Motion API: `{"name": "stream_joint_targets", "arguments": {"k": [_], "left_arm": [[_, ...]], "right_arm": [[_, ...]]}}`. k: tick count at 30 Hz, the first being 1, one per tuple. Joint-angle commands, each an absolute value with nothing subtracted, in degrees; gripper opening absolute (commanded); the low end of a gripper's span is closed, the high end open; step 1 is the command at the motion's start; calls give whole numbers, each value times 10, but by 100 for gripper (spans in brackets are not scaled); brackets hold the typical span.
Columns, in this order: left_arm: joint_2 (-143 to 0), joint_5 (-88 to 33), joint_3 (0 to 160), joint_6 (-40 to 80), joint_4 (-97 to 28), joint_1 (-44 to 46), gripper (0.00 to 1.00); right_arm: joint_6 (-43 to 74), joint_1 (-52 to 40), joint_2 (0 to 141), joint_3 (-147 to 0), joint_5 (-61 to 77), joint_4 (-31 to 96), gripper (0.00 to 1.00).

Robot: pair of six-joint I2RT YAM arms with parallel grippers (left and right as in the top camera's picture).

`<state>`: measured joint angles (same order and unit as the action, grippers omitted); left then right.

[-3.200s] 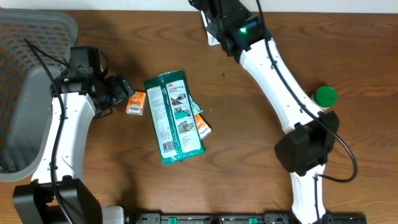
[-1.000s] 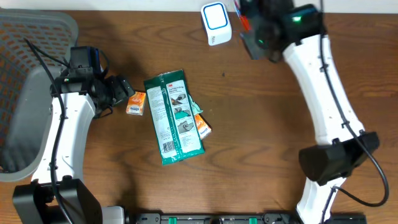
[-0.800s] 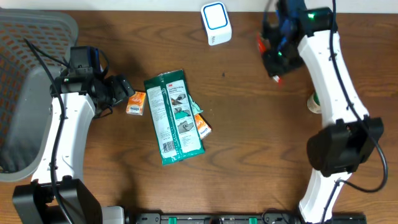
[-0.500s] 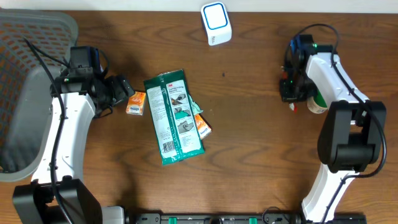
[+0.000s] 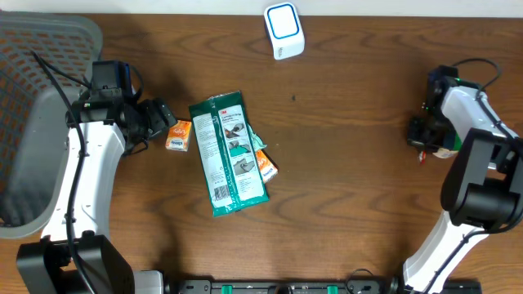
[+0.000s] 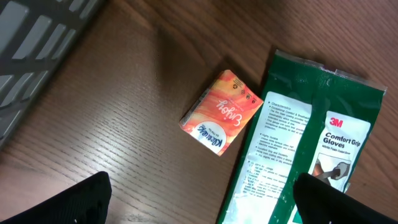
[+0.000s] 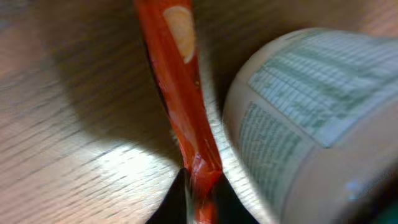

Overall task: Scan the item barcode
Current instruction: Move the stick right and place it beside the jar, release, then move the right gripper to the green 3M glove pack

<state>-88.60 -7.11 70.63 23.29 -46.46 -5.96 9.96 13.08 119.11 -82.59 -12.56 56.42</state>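
The right end effector (image 7: 198, 202) is at the right edge of the worktop (image 5: 343, 188). The end of a thin red packet (image 7: 177, 93) sits between its jaws, which are close together; the view is blurred, so I cannot tell if they press it. The packet lies just beside a white bottle (image 7: 298, 112). The white scanner (image 5: 283, 30) stands at the far edge, well apart. The left end effector (image 6: 202, 200) is wide open and empty, near an orange tissue pack (image 6: 221, 112) and a green glove pack (image 6: 298, 155).
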Motion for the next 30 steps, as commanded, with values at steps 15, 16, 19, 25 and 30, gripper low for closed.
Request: {"name": "stream_joint_targets", "arguments": {"k": [15,16,19,25,30], "left_arm": [[-880,-59,707,236,-467,-67,94],[-880,-59,707,236,-467,-67,94],[-880,-59,707,236,-467,-67,94],[-880,-59,707,236,-467,-67,94],[-880,-59,707,236,-467,-67,94]], "right_arm": [[53,124,1147,-925,15,630,81],[53,122,1138,-936,75,640,81],[51,106,1112,-940,205,642,97],[12,32,1107,-931,348,640,99],[-6,-68,1108,-927,347,624,95]]}}
